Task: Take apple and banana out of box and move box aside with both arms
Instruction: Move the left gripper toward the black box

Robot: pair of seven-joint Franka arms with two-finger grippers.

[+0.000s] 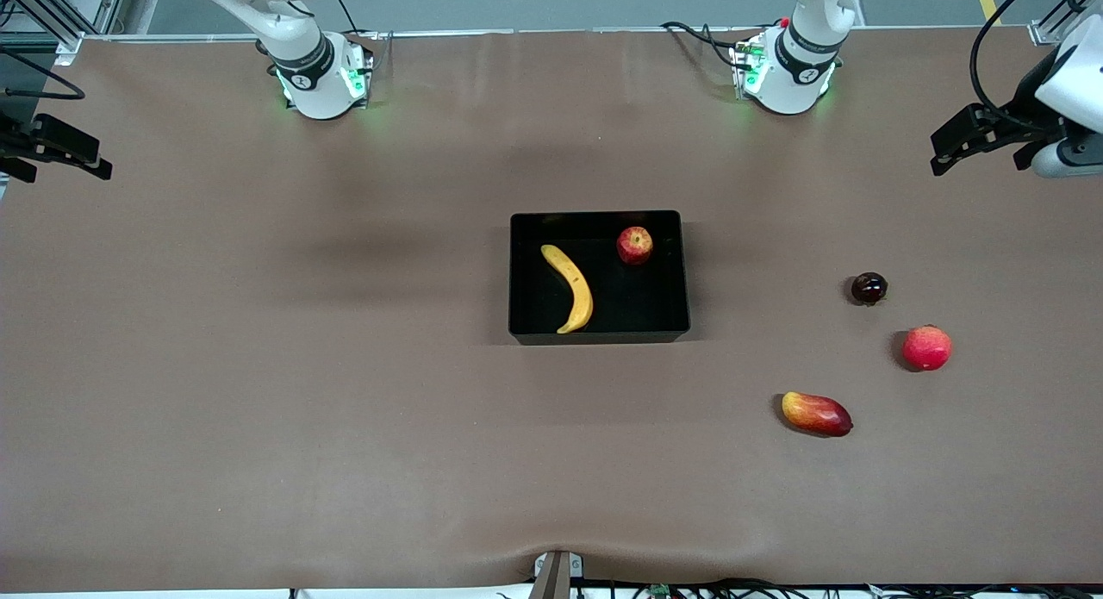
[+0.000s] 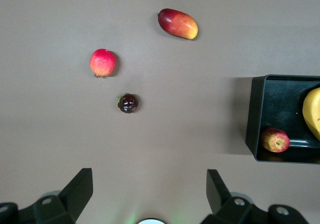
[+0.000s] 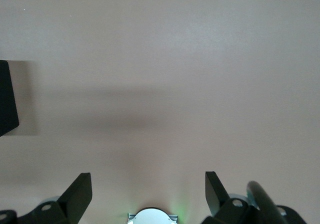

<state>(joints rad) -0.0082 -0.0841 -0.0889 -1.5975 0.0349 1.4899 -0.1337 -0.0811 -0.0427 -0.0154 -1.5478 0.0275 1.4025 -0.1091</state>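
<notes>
A wide table [image 1: 258, 392] covered in plain brown material fills the scene, with a strip of grey floor along its edge where the two white arm bases stand. Near the middle of the table sits the black box [image 1: 599, 333], open-topped with low walls. Inside it lie the yellow banana [image 1: 570, 287] and the small red apple [image 1: 634, 245], well apart; the apple rests in the corner toward the left arm's base.

Toward the left arm's end of the table three loose fruits lie on the cloth: a small dark round fruit [image 1: 869, 288], a larger red round fruit [image 1: 926, 347] and, nearest the front camera, an oblong red-yellow mango [image 1: 816, 414].

The left gripper [image 1: 952, 151] hangs over that end's edge, fingers spread wide, holding nothing. The right gripper [image 1: 52, 151] waits over the other end, likewise spread and empty.
</notes>
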